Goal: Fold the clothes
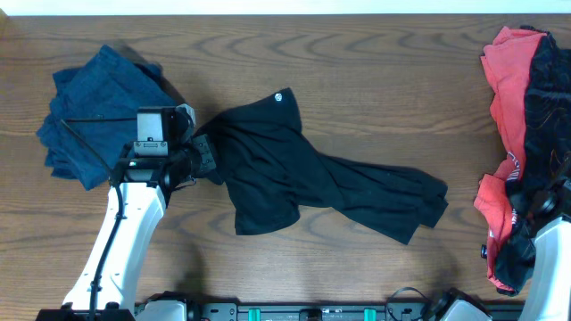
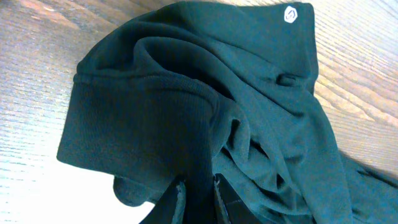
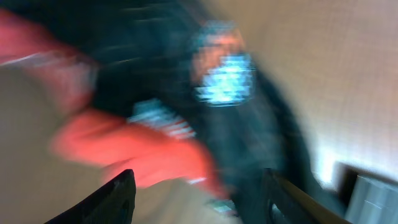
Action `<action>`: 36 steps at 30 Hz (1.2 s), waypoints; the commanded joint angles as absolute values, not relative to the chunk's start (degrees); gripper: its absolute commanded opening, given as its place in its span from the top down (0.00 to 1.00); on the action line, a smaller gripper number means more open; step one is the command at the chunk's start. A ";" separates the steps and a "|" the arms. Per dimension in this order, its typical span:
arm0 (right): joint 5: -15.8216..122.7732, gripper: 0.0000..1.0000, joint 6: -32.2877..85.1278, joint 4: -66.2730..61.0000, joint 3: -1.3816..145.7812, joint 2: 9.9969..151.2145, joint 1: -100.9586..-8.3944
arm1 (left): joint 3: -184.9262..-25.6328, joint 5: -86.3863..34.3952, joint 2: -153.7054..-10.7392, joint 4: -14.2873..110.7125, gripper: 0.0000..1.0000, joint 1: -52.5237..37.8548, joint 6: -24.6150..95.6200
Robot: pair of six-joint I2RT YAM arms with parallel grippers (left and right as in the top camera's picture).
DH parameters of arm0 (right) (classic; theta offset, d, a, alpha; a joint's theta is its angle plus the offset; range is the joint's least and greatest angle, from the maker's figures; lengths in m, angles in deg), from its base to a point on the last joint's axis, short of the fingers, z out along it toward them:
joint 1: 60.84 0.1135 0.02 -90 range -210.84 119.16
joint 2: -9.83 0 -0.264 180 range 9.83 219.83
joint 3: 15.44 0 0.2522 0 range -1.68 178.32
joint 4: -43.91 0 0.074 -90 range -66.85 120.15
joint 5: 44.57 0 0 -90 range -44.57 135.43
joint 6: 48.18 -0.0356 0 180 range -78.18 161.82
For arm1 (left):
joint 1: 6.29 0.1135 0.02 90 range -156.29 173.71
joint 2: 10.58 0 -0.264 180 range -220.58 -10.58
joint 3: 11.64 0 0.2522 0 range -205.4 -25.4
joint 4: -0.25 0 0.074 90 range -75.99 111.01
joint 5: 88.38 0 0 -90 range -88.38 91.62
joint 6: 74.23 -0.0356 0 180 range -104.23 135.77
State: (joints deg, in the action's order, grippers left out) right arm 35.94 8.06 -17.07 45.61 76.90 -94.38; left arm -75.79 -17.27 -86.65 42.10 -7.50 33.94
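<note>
**One shirt out, ready to be pulled flat**

The black shirt (image 1: pixel 294 169) lies in the middle of the table (image 1: pixel 357 71). It is all bunched up, and one long part trails off to the right. We think it lies there alone so we have room to fold it.

Our left gripper (image 2: pixel 199 200) is at the shirt's left edge. Its two fingers are close together and pinch a fold of the cloth. We guess it holds that edge so it can pull the shirt flat.

The navy clothes (image 1: pixel 98 116) sit in a heap on the far left, out of the way. On the far right, the red clothes (image 1: pixel 508 67) and a black one with red print (image 1: pixel 546 116) lie in a pile. Our right gripper (image 3: pixel 202 199) hangs over that pile with its fingers spread wide and nothing between them. The view there is blurry.
</note>
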 commanded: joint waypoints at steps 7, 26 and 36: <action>53.84 0.36 23.05 -20.42 43.84 76.99 -77.05 | -76.54 -17.19 -87.00 51.63 0.85 -7.39 35.78; 53.79 0.36 20.39 -14.19 36.06 77.03 -59.32 | -72.49 -22.08 -87.00 62.47 0.16 -7.39 37.52; 53.79 0.35 18.05 -13.73 36.06 77.03 -59.32 | -70.26 -22.39 -87.37 60.20 0.24 -8.55 37.81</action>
State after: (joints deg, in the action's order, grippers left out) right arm 53.60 19.73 -13.75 36.41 76.94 -59.91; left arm -72.01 -22.04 -86.65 60.73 -7.76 37.48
